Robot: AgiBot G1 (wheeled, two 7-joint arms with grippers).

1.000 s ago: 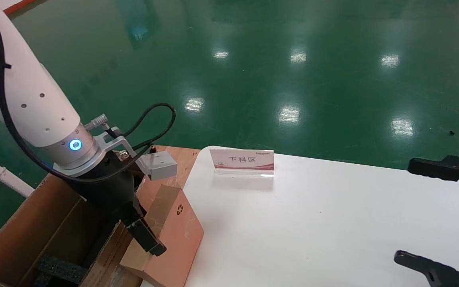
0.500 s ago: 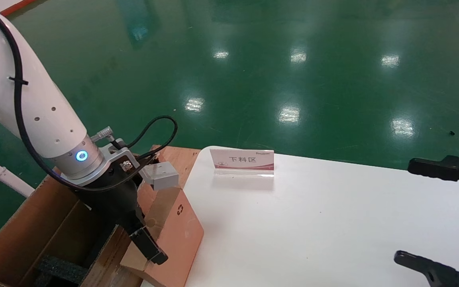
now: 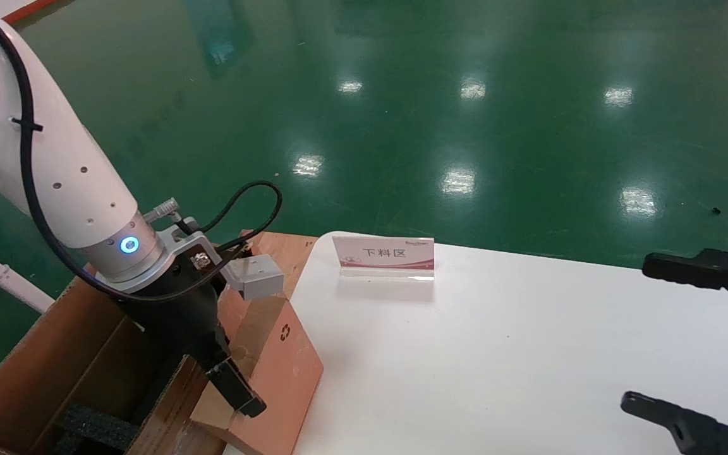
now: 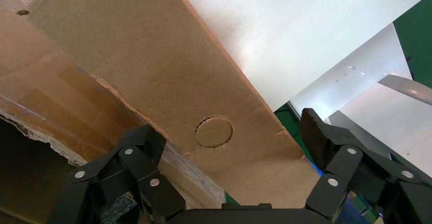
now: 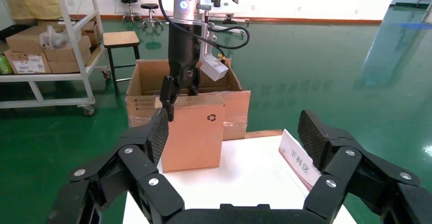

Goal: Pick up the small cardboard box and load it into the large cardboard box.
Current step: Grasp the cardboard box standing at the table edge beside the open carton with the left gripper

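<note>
While the small box (image 3: 279,366) stands on edge at the table's (image 3: 497,354) left rim, leaning against the large box's (image 3: 42,360) taped flap, your left gripper (image 3: 228,379) sits right over its top edge. In the left wrist view the fingers (image 4: 140,155) are spread on either side of the panel with the punched hole, and neither pad clearly presses the cardboard, so I judge that nothing is gripped yet. The small box stands directly under the gripper, its top edge running near to far between the fingers; they must close across its thin dimension. The large box lies just left, open, with black foam (image 3: 95,426) at its bottom and room beside it. The right gripper (image 3: 692,341) waits wide open and empty at the table's right edge, well apart.
</note>
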